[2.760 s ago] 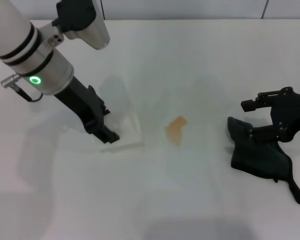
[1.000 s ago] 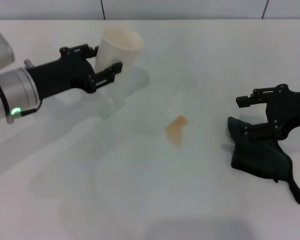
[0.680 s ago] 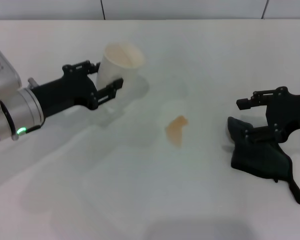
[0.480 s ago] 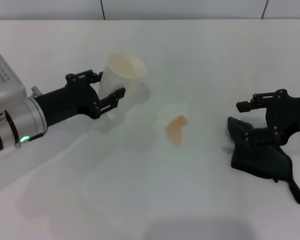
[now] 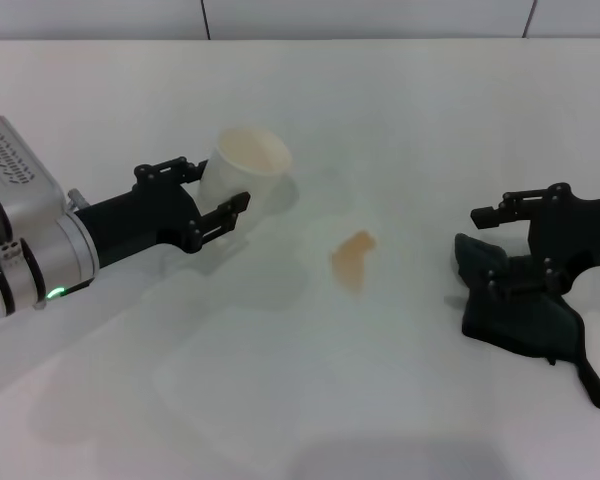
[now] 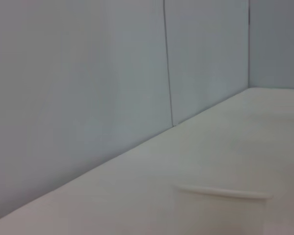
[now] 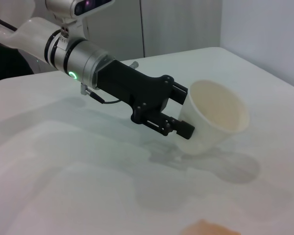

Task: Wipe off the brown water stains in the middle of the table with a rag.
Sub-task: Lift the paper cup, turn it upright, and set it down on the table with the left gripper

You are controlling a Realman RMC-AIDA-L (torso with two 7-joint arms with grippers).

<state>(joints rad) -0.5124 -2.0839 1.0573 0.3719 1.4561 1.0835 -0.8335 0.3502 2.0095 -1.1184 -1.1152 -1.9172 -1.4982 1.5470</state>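
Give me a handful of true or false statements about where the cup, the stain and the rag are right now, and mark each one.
1. The left end effector grips the cup. True.
2. The cup stands flat on the table. False: it is tilted and held off the surface.
3. The rag covers the brown water stains. False: the rag lies well to the robot's right of the stain, which is bare.
4. The right end effector is at the rag's near edge. True.
5. The stain lies between the cup and the rag. True.
6. The rag is light blue. False: it is dark grey-black.
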